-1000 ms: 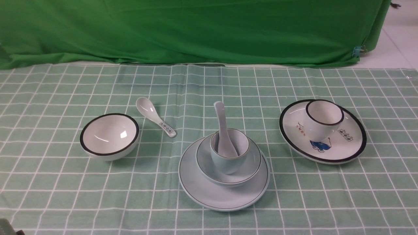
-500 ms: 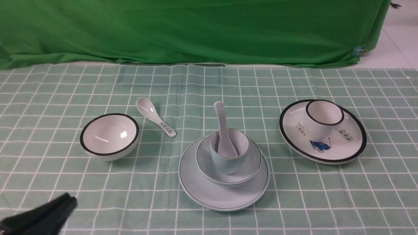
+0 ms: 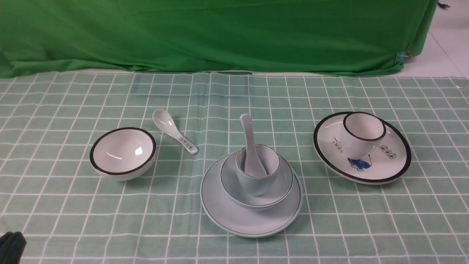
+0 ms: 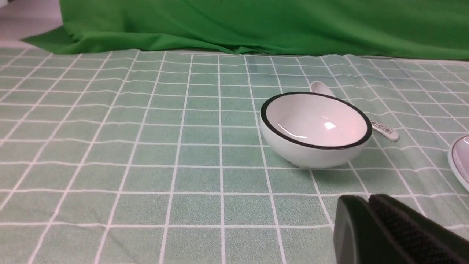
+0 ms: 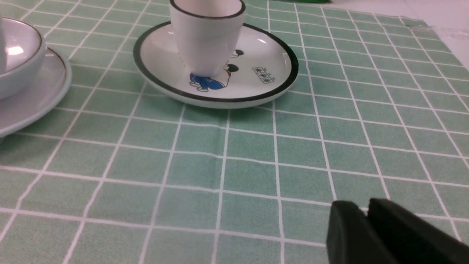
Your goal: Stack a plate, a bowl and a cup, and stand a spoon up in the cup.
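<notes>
Start with the front view: your plate [image 3: 220, 216] sits near the middle of the checked cloth [image 3: 329, 227], the bowl [image 3: 282, 183] rests on it, the cup [image 3: 253, 183] stands in the bowl, and the spoon [image 3: 248, 139] stands in the cup, scoop down, handle leaning on the far rim. Judged from that, all of the stacking looks done, and nothing seems left but to keep both arms away from the stack. Only a dark corner of the left gripper [image 3: 11, 246] shows at the near left edge, well apart from everything; the right arm is not in this view at all. The left wrist view gives you what the front cannot: that gripper's [image 4: 368, 201] fingers pressed together with nothing between them, well above the cloth, near the black-rimmed bowl [image 4: 315, 128], with the printed spoon [image 4: 381, 126] just behind it and only a sliver of your plate's rim at the side. The right wrist view shows the right gripper [image 5: 366, 209], empty, and you cannot tell whether a gap is opening between its fingers; ahead of it the black-rimmed cup [image 5: 207, 33] stands on the printed plate [image 5: 263, 69], with your bowl and plate at the edge.
</notes>
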`<state>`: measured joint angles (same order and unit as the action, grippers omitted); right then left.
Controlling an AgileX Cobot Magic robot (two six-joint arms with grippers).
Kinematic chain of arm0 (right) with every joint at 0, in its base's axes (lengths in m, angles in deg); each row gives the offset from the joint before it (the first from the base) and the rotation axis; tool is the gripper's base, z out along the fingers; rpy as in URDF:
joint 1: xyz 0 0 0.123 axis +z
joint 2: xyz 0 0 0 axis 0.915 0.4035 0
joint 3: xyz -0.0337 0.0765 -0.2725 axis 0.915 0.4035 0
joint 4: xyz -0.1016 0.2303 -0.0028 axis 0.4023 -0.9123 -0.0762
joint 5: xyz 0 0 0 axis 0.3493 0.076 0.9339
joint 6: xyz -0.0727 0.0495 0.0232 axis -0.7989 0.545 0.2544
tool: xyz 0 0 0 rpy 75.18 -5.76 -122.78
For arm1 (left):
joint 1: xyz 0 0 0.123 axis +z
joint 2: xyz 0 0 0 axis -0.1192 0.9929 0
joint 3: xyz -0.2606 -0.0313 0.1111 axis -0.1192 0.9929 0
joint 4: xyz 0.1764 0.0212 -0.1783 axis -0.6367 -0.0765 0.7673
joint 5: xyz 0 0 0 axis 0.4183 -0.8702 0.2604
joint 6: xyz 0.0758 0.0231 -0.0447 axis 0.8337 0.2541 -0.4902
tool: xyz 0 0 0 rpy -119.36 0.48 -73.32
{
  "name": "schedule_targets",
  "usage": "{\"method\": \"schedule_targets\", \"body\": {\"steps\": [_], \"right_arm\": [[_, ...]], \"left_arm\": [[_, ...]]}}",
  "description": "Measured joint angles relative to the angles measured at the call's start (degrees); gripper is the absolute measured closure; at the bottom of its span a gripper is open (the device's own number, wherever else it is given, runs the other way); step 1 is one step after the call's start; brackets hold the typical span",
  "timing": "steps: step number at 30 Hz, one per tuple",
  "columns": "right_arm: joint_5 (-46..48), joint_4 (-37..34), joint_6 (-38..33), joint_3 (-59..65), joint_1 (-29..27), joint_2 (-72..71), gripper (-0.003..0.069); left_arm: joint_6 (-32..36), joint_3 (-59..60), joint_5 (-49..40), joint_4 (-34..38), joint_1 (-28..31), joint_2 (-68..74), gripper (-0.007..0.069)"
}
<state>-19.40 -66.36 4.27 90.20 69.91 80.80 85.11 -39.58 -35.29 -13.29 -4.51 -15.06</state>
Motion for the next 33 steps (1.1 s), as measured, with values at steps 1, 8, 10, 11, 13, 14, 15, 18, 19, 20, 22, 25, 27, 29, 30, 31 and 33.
{"method": "schedule_targets", "body": {"steps": [1,8,10,11,13,14,15,18,19,20,22,25,27,29,30,31,33], "right_arm": [[0.0,0.0,0.0,0.0,0.0,0.0,0.054],[0.0,0.0,0.0,0.0,0.0,0.0,0.0522],[0.0,0.0,0.0,0.0,0.0,0.0,0.0519],[0.0,0.0,0.0,0.0,0.0,0.0,0.0518],[0.0,0.0,0.0,0.0,0.0,0.0,0.0515],[0.0,0.0,0.0,0.0,0.0,0.0,0.0515],[0.0,0.0,0.0,0.0,0.0,0.0,0.0512],[0.0,0.0,0.0,0.0,0.0,0.0,0.0509],[0.0,0.0,0.0,0.0,0.0,0.0,0.0507],[0.0,0.0,0.0,0.0,0.0,0.0,0.0505],[0.0,0.0,0.0,0.0,0.0,0.0,0.0501],[0.0,0.0,0.0,0.0,0.0,0.0,0.0491],[0.0,0.0,0.0,0.0,0.0,0.0,0.0486],[0.0,0.0,0.0,0.0,0.0,0.0,0.048],[0.0,0.0,0.0,0.0,0.0,0.0,0.048],[0.0,0.0,0.0,0.0,0.0,0.0,0.0479],[0.0,0.0,0.0,0.0,0.0,0.0,0.0477]], "left_arm": [[-0.26,0.0,0.0,0.0,0.05,0.0,0.0608],[-0.59,0.0,0.0,0.0,0.04,0.0,0.0608],[-0.61,0.0,0.0,0.0,0.04,0.0,0.0608],[-0.61,0.0,0.0,0.0,0.04,0.0,0.0608],[-0.61,0.0,0.0,0.0,0.04,0.0,0.0608],[-0.61,0.0,0.0,0.0,0.04,0.0,0.0608],[-0.61,0.0,0.0,0.0,0.04,0.0,0.0608],[-0.61,0.0,0.0,0.0,0.04,0.0,0.0608],[-0.61,0.0,0.0,0.0,0.04,0.0,0.0608],[-0.61,0.0,0.0,0.0,0.04,0.0,0.0608],[-0.61,0.0,0.0,0.0,0.04,0.0,0.0608],[-0.61,0.0,0.0,0.0,0.04,0.0,0.0608],[-0.43,0.0,0.0,0.0,0.04,0.0,0.0608],[-0.37,0.0,0.0,0.0,0.04,0.0,0.0608],[-0.37,0.0,0.0,0.0,0.04,0.0,0.0608],[-0.37,0.0,0.0,0.0,0.04,0.0,0.0608],[-0.37,0.0,0.0,0.0,0.04,0.0,0.0608]]}}
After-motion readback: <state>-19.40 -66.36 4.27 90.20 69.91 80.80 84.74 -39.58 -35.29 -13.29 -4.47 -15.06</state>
